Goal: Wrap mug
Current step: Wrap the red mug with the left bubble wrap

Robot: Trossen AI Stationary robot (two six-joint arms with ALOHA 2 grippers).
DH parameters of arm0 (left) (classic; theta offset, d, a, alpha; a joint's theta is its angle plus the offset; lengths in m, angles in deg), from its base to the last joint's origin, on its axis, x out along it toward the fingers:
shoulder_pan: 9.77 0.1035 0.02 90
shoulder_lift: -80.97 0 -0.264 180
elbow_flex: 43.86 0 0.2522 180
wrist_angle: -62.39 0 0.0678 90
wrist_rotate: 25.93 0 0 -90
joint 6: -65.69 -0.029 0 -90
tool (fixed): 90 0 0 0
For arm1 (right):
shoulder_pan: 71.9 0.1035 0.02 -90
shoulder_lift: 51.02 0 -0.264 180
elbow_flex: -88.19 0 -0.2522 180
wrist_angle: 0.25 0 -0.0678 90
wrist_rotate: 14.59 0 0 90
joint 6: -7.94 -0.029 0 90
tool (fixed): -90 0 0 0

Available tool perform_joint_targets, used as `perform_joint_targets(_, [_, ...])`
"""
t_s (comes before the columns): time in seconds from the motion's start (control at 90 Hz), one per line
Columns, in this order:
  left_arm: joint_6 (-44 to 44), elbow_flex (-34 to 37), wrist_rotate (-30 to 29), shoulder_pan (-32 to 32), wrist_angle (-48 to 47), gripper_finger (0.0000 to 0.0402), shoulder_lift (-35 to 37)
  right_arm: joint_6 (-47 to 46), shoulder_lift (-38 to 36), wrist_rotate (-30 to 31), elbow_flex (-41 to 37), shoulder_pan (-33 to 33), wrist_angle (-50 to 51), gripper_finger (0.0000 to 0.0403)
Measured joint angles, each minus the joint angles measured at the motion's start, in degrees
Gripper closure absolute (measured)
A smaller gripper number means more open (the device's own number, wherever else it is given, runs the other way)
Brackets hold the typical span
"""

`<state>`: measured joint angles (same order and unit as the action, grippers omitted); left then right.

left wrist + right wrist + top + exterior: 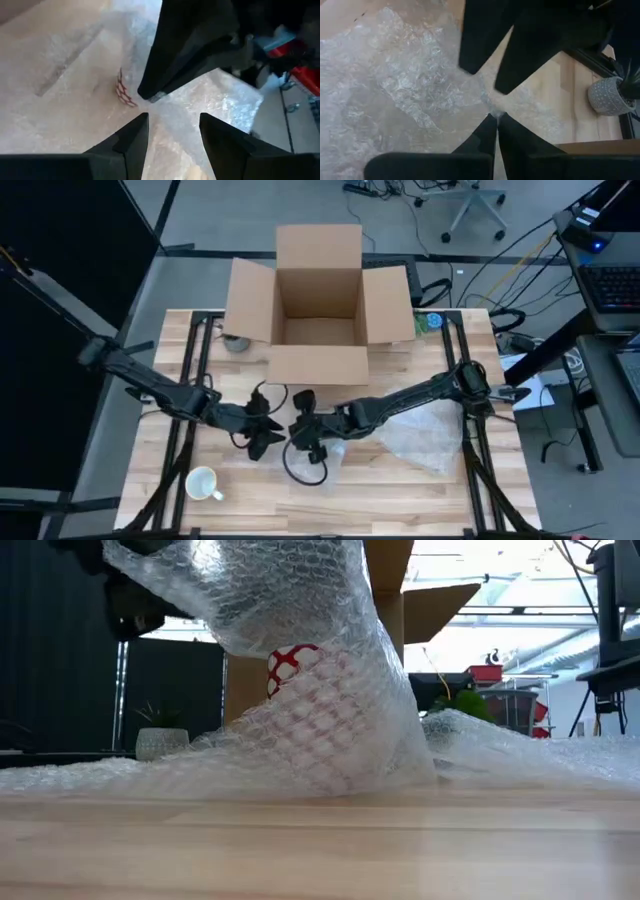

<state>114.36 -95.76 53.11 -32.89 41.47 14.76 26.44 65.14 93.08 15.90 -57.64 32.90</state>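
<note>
A white cup sits at the table's seven o'clock, well apart from the work. The left gripper hangs mid-table, fingers spread with nothing between them, just beside the right gripper, whose fingers are pinched together on the wrap. The red-patterned mug stands under the lifted wrap at centre. A box sits at twelve o'clock, flaps out.

No text, label, brand or number can be read on anything in these views.
</note>
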Motion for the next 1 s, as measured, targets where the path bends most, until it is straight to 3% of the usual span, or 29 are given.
perform_joint_targets(0.322, [-1.0, 0.0, -1.98, 0.31, 0.29, 0.0248, -5.42, 0.24, 0.0, 0.01, 0.0, -0.02, -0.32, 0.0403])
perform_joint_targets(0.4, [-1.08, 0.0, -3.24, 0.31, 0.28, 0.0278, -5.89, 0.24, 0.0, 0.0, 0.0, -0.02, -0.33, 0.0403])
perform_joint_targets(0.578, [-2.61, 0.0, -4.96, 0.26, 0.3, 0.0389, -5.96, -1.22, 0.0, 0.01, 0.0, -0.02, -1.5, 0.0403])
perform_joint_targets(0.711, [-2.53, 0.0, -5.0, -0.47, 0.24, 0.0395, -5.96, -1.03, -0.46, 0.29, 0.0, -0.02, -0.62, 0.0389])
perform_joint_targets(0.867, [-2.45, 0.0, -5.0, -1.5, 0.11, 0.04, -5.96, -6.37, -3.83, 0.01, 0.13, 0.22, -0.01, 0.0345])
perform_joint_targets(1.0, [-1.11, -0.02, -5.0, -2.41, -0.53, 0.0401, -5.91, -10.41, -8.41, -0.02, 0.17, 0.44, 6.56, 0.031])
